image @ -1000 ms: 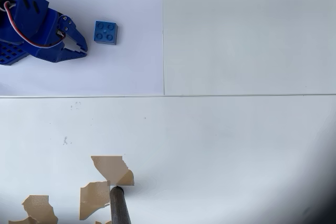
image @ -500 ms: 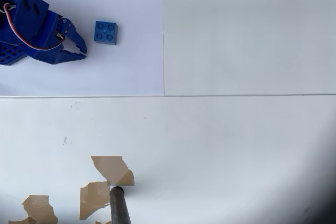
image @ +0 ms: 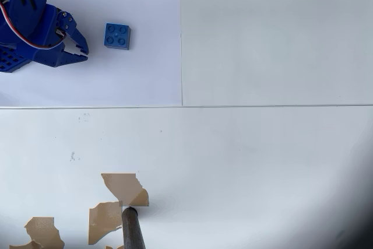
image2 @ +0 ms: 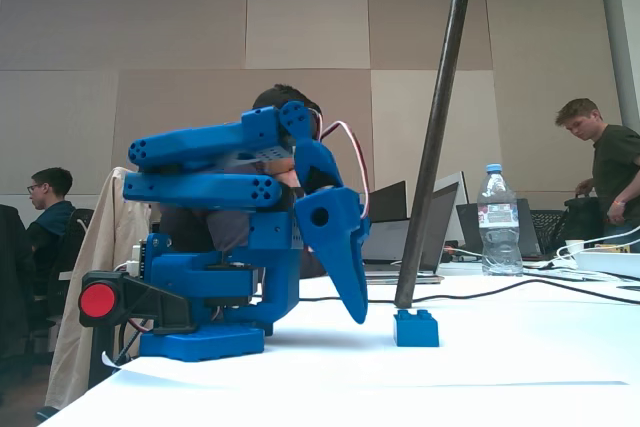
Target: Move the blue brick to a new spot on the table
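My desk (image: 262, 161) is a flat white surface of panels split by thin seam lines, with brown torn patches (image: 123, 188) near its lower edge in the overhead view, where a dark metal pole (image: 133, 228) meets the surface; in the fixed view that slanted pole (image2: 432, 147) rises behind the brick, a clear plastic water bottle (image2: 497, 219) and open laptops (image2: 430, 222) stand on the desk behind, and people sit and stand before a wall of beige panels; compared with half a second ago, my blue two-finger plastic tool (image: 81, 46) has pulled back toward the upper left of the overhead view and its jaws still stand shut with nothing between them; the small square blue plastic toy brick (image: 118, 35) has not moved, lying on the upper-left panel just right of my tool, apart from it; it sits flat with its four studs up; being square it shows no long axis, and its edges are turned slightly off the panel seams; in the fixed view my tool (image2: 352, 292) points down just left of the brick (image2: 416, 328).
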Motion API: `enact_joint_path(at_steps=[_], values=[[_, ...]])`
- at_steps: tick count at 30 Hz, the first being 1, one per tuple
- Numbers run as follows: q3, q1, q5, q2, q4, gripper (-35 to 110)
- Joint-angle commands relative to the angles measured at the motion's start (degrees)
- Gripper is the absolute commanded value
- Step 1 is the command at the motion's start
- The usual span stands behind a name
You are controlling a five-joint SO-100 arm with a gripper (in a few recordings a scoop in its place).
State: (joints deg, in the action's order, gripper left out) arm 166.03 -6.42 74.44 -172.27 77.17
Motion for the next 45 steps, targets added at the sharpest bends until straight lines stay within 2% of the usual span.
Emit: enact_joint_path(at_steps=[1,5,11,18,24,40,45], values=[[-16.1,2.0,-3.1,14.9,-1.5,0],[-22.1,0.2,0.4,28.2,-7.3,8],[-22.9,-4.5,10.3,40.6,-15.4,28],[-31.5,-4.2,8.7,56.1,-17.9,41],[-34.7,-1.8,6.2,60.7,-18.5,42],[-28.0,5.4,-1.6,63.5,-22.9,41],[-25.3,5.7,-1.4,63.9,-25.1,35]])
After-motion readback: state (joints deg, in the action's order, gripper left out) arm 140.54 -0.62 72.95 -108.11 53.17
